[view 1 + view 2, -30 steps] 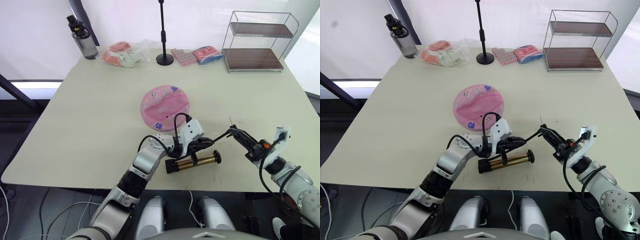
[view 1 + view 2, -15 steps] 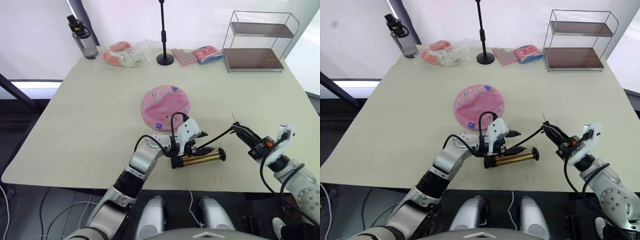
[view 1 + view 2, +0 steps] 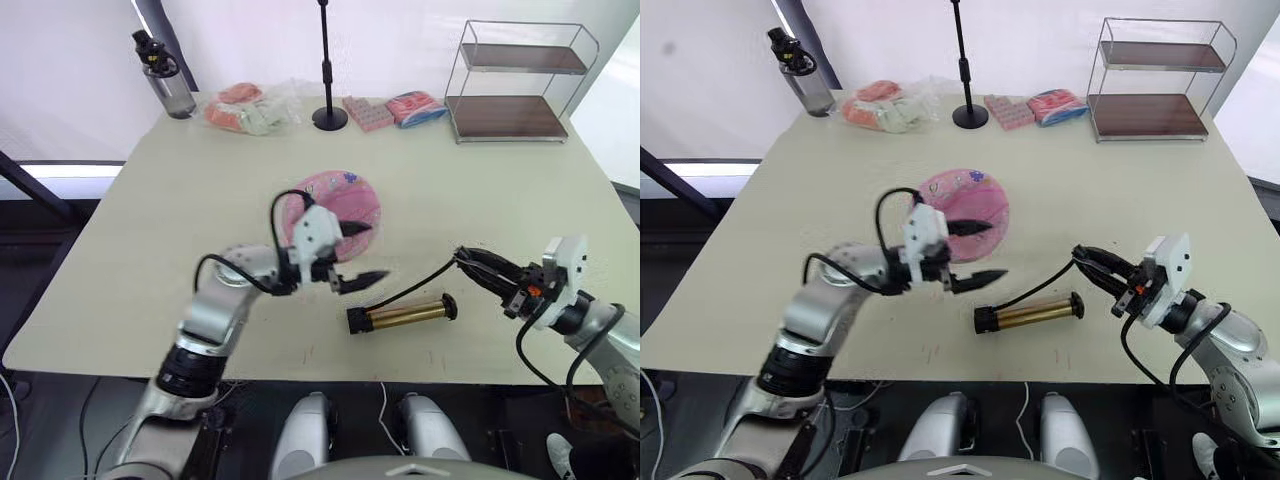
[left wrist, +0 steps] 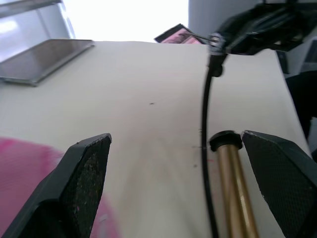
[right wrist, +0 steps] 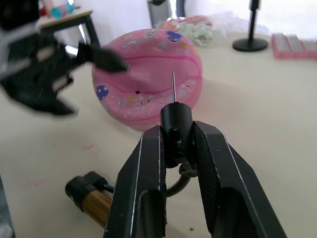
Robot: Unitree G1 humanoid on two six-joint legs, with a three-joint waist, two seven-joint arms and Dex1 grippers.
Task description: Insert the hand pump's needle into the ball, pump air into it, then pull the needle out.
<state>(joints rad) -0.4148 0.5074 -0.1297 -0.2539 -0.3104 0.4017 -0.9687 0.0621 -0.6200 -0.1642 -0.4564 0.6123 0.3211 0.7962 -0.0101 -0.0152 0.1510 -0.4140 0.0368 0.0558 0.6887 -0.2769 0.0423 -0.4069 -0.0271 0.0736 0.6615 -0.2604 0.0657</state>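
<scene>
Right wrist view: needle [image 5: 172, 87] clamped in right claw [image 5: 177, 148], pointing at ball [image 5: 148, 79].

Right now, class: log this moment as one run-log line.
left gripper: open, above table | right gripper: shut on needle fitting | hand pump: lying on table | ball: unpierced

The pink ball [image 3: 962, 211] sits near the middle of the table [image 3: 1120, 190]. At its 7 o'clock the left gripper [image 3: 980, 250] is raised beside the ball's near edge, fingers spread wide and empty. The hand pump [image 3: 1030, 314] lies flat at the ball's 5 o'clock, its black hose [image 3: 1040, 285] arching toward 3 o'clock into the right gripper [image 3: 1087, 262], whose fingers pinch the hose end. The needle is too small to make out.
</scene>
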